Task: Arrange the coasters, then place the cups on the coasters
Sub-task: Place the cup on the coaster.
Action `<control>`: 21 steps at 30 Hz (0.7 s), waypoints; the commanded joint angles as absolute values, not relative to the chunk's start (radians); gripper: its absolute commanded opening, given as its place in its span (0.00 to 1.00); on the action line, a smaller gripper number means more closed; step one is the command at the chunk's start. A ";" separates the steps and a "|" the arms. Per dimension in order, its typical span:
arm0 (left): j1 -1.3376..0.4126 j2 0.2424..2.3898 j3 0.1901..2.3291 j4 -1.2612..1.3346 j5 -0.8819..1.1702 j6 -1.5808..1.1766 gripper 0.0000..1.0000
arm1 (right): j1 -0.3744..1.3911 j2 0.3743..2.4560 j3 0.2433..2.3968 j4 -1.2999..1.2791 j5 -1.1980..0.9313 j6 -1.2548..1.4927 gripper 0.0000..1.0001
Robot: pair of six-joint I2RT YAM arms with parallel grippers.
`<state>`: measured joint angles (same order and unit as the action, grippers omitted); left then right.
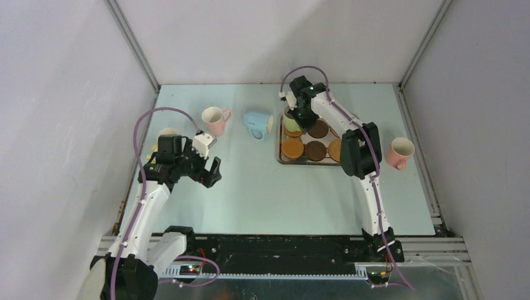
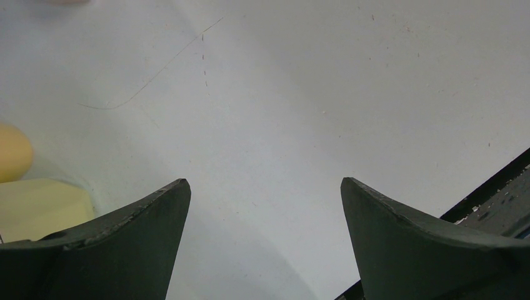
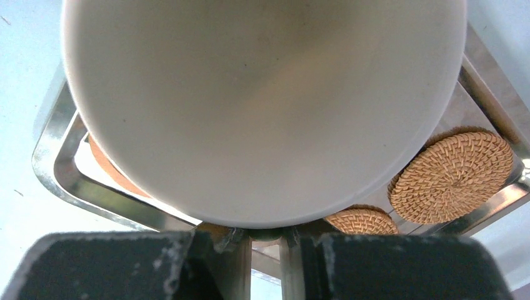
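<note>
My right gripper is shut on the handle of the light green cup, whose cream inside fills the right wrist view. In the top view this green cup is over the far-left coaster in the steel tray, with the right gripper beside it. More coasters lie in the tray: orange-tan ones and two dark brown ones. My left gripper hangs open over bare table, a yellow cup at its left.
A pink cup stands at the back left, and a light blue cup lies on its side beside it. Another pink cup stands right of the tray. The yellow cup is partly hidden behind the left arm. Walls enclose the table.
</note>
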<state>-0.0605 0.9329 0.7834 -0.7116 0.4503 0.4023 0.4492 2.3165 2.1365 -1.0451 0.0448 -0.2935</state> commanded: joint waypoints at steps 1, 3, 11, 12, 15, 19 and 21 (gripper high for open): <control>-0.049 0.911 0.776 -0.687 0.476 0.425 0.98 | 0.435 2.321 2.202 -1.045 0.039 -0.306 0.04; -0.049 0.911 0.775 -0.687 0.477 0.426 0.98 | 0.435 2.323 2.205 -1.047 0.039 -0.308 0.09; -0.050 0.904 0.775 -0.690 0.483 0.429 0.98 | 0.434 2.320 2.207 -1.053 0.039 -0.312 0.18; -0.049 0.904 0.775 -0.691 0.483 0.429 0.98 | 0.433 2.320 2.208 -1.056 0.040 -0.313 0.21; -0.049 0.901 0.775 -0.691 0.484 0.429 0.98 | 0.432 2.315 2.216 -1.068 0.039 -0.322 0.58; -0.047 0.899 0.778 -0.693 0.487 0.428 0.98 | 0.426 2.269 2.238 -1.124 0.054 -0.340 0.94; -0.047 0.897 0.776 -0.695 0.492 0.429 0.98 | 0.417 2.219 2.255 -1.172 0.061 -0.339 0.99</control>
